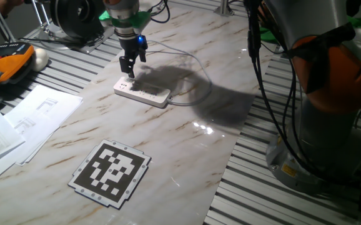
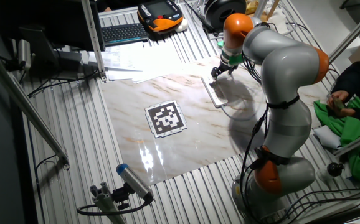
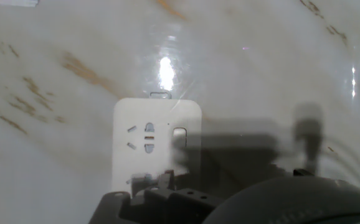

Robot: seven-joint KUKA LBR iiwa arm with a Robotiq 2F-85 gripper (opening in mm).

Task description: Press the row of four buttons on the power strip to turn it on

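Note:
The power strip (image 1: 142, 92) is a flat white bar lying on the marble tabletop, with a thin white cable (image 1: 196, 65) looping off its right end. My gripper (image 1: 129, 74) points straight down over the strip's left end, with its tips at or just above the top face. The other fixed view shows the gripper (image 2: 220, 70) above the far end of the power strip (image 2: 215, 93). In the hand view the strip's end (image 3: 130, 112) fills the centre. Socket holes and one small rectangular button (image 3: 180, 135) show there. The gripper's dark body (image 3: 158, 186) hides the other buttons. A fixed view shows a gap between the fingertips.
A black-and-white marker tile (image 1: 110, 172) lies nearer the front of the table. Paper sheets (image 1: 27, 115) sit at the left edge, and an orange handheld device (image 1: 9, 62) beyond them. The arm's base (image 1: 330, 94) stands at the right on the ribbed metal surface.

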